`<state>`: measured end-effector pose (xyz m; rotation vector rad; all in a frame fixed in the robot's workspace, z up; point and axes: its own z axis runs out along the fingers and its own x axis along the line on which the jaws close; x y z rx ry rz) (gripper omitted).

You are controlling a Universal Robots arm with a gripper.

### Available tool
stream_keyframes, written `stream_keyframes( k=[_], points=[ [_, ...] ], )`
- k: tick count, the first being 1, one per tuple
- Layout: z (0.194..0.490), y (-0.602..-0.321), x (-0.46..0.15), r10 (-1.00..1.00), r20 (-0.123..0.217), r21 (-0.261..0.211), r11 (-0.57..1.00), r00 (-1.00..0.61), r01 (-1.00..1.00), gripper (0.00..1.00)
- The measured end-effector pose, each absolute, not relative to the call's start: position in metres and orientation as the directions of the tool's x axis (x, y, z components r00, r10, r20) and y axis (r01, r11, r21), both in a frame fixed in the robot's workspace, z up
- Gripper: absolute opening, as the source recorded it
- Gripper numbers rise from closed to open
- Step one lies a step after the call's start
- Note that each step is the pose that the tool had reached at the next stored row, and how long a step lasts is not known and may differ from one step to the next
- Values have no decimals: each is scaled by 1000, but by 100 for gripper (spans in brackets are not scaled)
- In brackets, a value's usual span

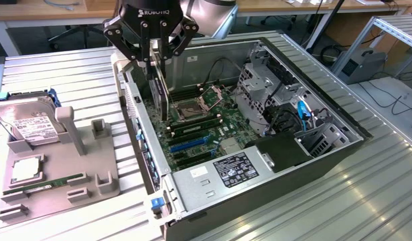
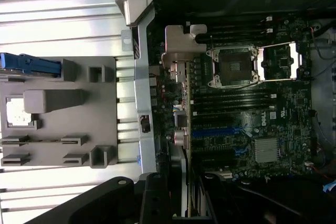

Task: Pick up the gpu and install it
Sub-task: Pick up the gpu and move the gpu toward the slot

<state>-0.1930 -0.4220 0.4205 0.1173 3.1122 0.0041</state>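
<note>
Note the end effector (image 1: 154, 59) clamped on the upper end of the gpu (image 1: 160, 93), hanging down thin and upright inside the open case (image 1: 135, 108), near the wall on the exterior view's left, above the motherboard (image 1: 223, 133) and not yet seated. For a clean fit, probably best to line the contact edge with the blue slot (image 1: 191, 143), set the silvery bracket (image 2: 181, 45) against that wall, and press down straight and evenly. Watch for tilt, and for snagging the CPU socket (image 1: 192, 107) levers close by.
</note>
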Motion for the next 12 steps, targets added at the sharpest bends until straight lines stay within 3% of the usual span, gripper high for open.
stream_keyframes(
  k=[12],
  points=[
    [410,-422,-181,75,-27,3,997,-997,75,27]
  ],
)
